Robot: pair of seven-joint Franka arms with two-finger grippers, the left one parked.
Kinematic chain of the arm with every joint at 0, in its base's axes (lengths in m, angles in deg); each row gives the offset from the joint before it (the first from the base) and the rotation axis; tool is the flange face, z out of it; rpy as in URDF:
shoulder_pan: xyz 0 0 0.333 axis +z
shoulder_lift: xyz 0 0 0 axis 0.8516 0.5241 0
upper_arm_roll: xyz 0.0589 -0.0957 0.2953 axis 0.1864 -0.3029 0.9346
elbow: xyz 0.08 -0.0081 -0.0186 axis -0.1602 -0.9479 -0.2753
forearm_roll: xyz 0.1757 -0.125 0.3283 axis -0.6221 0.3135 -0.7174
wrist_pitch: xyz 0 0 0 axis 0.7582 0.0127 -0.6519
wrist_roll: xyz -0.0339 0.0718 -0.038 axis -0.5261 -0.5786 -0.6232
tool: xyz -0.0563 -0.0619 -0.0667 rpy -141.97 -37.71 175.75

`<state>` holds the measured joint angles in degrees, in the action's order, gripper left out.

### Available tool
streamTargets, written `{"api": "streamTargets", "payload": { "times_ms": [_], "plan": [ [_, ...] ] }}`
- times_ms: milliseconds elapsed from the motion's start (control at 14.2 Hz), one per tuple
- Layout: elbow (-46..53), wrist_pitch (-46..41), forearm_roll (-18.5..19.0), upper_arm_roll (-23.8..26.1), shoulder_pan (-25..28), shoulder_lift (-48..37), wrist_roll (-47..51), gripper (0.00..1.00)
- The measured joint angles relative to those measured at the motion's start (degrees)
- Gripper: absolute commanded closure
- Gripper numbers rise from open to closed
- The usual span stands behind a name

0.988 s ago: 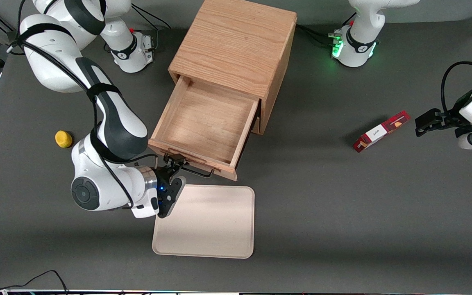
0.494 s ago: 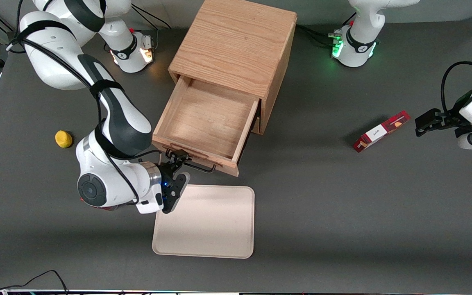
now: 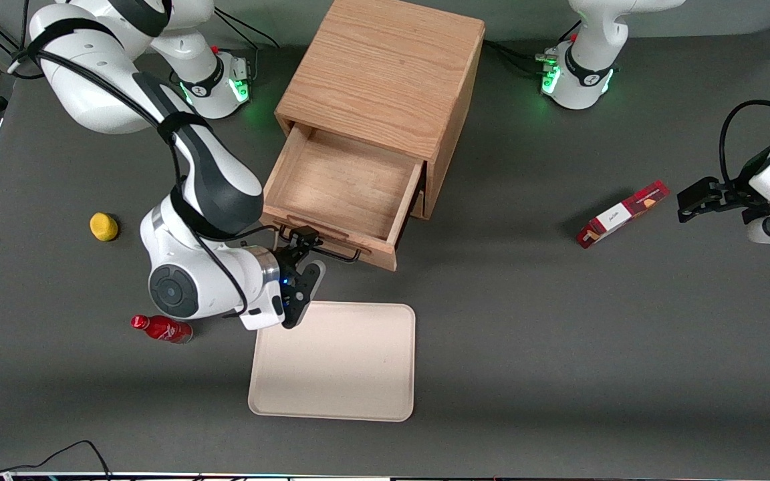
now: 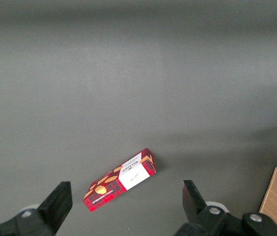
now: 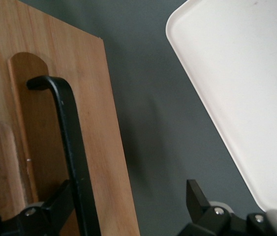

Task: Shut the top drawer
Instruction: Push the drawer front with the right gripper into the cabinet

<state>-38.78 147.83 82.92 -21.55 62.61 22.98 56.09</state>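
Note:
The top drawer (image 3: 345,187) of the light-oak cabinet (image 3: 385,73) stands pulled out partway, its box empty. Its black wire handle (image 3: 331,252) sits on the wooden front lip. My right gripper (image 3: 308,257) is open and pressed up against that front, at the working arm's end of the handle. In the right wrist view the gripper (image 5: 128,206) straddles the edge of the drawer front (image 5: 94,123). One finger (image 5: 59,206) lies against the black handle (image 5: 72,147), while the other finger (image 5: 197,196) hangs over bare table.
A beige tray (image 3: 338,361) lies on the table nearer the front camera than the drawer; its corner (image 5: 246,98) shows beside the gripper. A yellow object (image 3: 103,226) and a red bottle (image 3: 161,329) lie by the working arm. A red box (image 3: 621,215) (image 4: 121,179) lies toward the parked arm's end.
The drawer has slid a little way into the cabinet, and my gripper has moved with its front, away from the tray. The arm's shift uncovered the red bottle.

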Motion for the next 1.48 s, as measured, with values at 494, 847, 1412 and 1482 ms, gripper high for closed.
{"api": "streamTargets", "payload": {
  "times_ms": [494,847,1412,1482],
  "plan": [
    [-9.5,4.8,-3.0,0.3,-0.1,-5.2,0.6,0.0],
    [-15.0,7.5,-4.9,1.0,-0.2,-8.3,2.2,0.0],
    [-21.2,9.6,-5.9,3.1,-0.3,-12.3,4.0,0.0],
    [-22.3,10.1,-6.7,3.2,-0.3,-13.0,4.0,0.0]
  ]
}}
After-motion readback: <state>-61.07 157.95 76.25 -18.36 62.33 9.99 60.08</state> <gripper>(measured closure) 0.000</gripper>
